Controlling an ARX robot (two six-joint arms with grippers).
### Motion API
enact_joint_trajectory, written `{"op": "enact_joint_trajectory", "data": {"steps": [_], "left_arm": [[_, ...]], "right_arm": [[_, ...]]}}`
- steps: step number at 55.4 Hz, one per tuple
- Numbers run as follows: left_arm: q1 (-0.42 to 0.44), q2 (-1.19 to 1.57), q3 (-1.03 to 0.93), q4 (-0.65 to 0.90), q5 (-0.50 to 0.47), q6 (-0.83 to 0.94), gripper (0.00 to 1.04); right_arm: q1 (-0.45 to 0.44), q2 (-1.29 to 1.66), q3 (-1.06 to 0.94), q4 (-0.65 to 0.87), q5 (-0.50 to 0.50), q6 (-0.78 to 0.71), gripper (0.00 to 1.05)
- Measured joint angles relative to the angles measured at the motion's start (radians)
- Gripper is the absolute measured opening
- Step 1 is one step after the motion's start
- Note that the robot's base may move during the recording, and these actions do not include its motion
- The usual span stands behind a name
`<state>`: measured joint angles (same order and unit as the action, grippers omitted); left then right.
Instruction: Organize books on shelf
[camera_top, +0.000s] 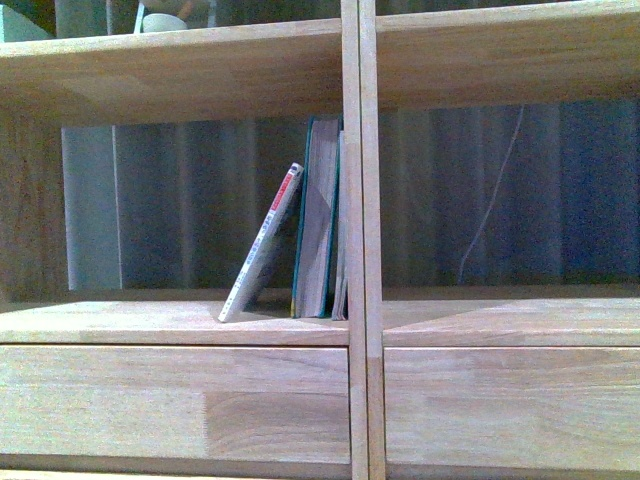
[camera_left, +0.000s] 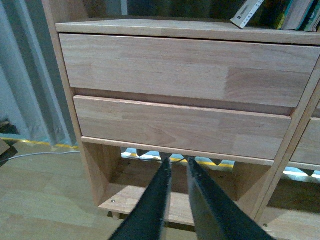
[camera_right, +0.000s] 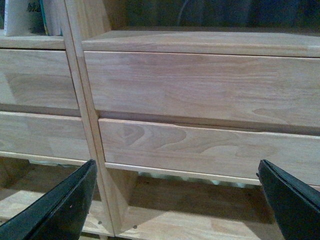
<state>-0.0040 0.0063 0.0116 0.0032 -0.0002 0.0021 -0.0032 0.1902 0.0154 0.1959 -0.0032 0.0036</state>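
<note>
A thin white paperback (camera_top: 263, 243) with a red-marked spine leans tilted against taller teal-covered books (camera_top: 318, 220) that stand upright by the centre post of the light-wood shelf (camera_top: 360, 250). Both show again at the edge of the left wrist view, the paperback (camera_left: 247, 13) and the teal books (camera_left: 295, 14). My left gripper (camera_left: 176, 161) is nearly closed and empty, low in front of the left drawer fronts. My right gripper (camera_right: 176, 167) is open and empty, low in front of the right drawer fronts. Neither arm shows in the front view.
Plain drawer fronts (camera_left: 185, 67) sit below the book compartment; the right column has the same (camera_right: 200, 85). An open bottom compartment (camera_left: 150, 200) lies under them. A grey curtain and a thin white cord (camera_top: 490, 210) hang behind. Wooden floor (camera_left: 40, 195) lies left of the shelf.
</note>
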Motion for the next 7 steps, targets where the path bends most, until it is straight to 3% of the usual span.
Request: {"op": "enact_joint_trajectory", "data": {"steps": [7], "left_arm": [[0.000, 0.000, 0.000, 0.000, 0.000, 0.000, 0.50]], "right_arm": [[0.000, 0.000, 0.000, 0.000, 0.000, 0.000, 0.98]]}}
